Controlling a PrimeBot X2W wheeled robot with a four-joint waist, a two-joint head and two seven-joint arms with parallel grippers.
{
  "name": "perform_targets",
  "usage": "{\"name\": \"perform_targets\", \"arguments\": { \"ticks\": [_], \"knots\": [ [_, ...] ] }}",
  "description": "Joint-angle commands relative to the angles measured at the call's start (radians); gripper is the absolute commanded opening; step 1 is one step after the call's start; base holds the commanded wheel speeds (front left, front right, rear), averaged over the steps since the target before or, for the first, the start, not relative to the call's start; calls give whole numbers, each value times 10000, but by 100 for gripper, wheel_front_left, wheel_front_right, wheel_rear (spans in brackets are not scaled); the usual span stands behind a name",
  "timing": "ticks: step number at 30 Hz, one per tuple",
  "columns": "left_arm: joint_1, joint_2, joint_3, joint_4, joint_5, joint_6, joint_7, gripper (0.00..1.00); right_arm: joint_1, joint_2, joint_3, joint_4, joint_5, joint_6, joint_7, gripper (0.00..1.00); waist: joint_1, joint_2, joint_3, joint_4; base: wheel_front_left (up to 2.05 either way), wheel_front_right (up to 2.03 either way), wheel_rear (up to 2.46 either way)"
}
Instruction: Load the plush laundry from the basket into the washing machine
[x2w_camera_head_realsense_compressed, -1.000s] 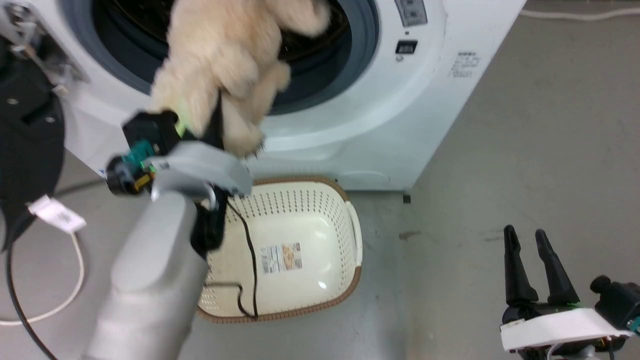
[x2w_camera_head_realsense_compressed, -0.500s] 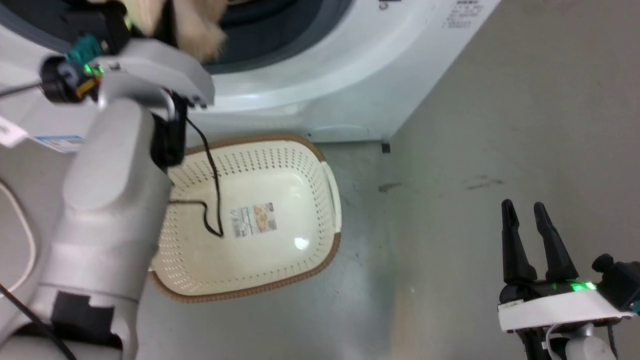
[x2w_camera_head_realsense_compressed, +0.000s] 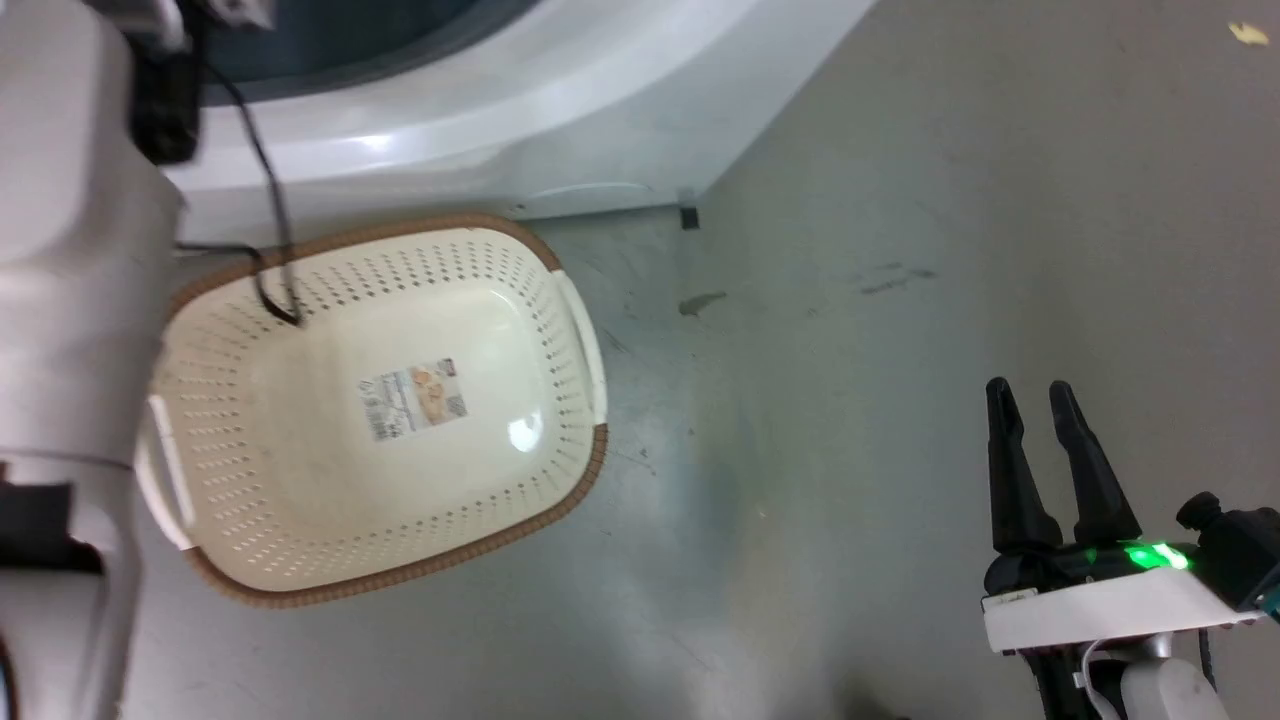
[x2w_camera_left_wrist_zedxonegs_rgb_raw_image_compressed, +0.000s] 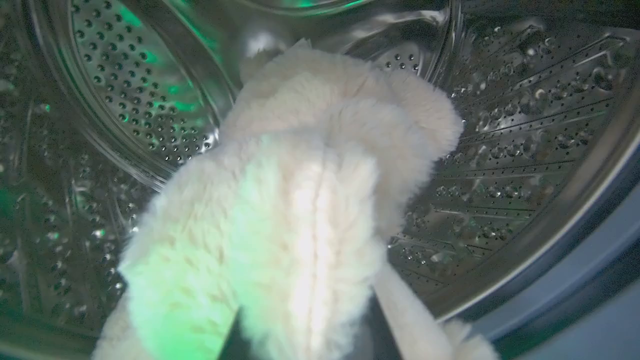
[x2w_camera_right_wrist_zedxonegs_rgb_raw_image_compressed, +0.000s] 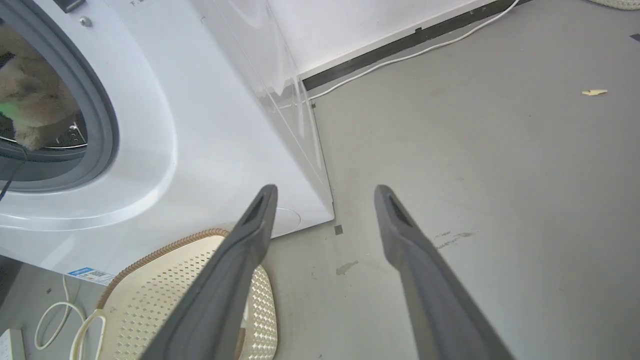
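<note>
Steel drum (x2w_camera_left_wrist_zedxonegs_rgb_raw_image_compressed: 525, 150) rings the plush laundry (x2w_camera_left_wrist_zedxonegs_rgb_raw_image_compressed: 300, 210); head view catches the basket (x2w_camera_head_realsense_compressed: 480, 500).

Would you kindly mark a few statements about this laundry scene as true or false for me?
1. The basket holds no laundry. True.
2. The plush toy lies on the floor. False: it is inside the washing machine, within its steel drum.
3. The right claw is open and empty, over the floor. True.
4. The left claw is open. False: it is shut on the plush toy.
</note>
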Motion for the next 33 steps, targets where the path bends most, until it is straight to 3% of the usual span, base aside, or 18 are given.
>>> {"name": "perform_targets", "arguments": {
  "ticks": [1,9,23,24,25,26,33],
  "knots": [
    [-446,197,-59,32,138,-36,83,0,-174,-2,32,-132,102,-7,-44,100,-1,-1,332,-280,0,0,0],
    [-1645,862,-130,117,386,28,655,0,-82,-2,184,-447,416,-7,-44,100,-1,-1,1111,-664,0,0,0],
    [-3132,1111,-239,176,422,312,2009,0,47,-2,236,-794,615,-7,-44,100,-1,-1,1914,-1009,0,0,0],
    [-3159,1092,-274,220,425,316,2103,15,41,-2,237,-790,622,-7,-44,100,-1,-1,1937,-1005,0,0,0],
    [-3168,1082,-323,266,444,318,2188,47,29,-2,233,-786,632,-7,-44,100,-1,-1,1957,-995,0,0,0],
    [-3168,1068,-311,318,411,345,2230,100,10,-2,232,-780,639,-7,-44,100,-1,-1,1977,-984,0,0,0],
    [-3081,875,-258,576,135,308,2056,100,-130,-2,235,-698,621,-7,-44,100,-1,-1,1904,-771,0,0,0]
  ]
}}
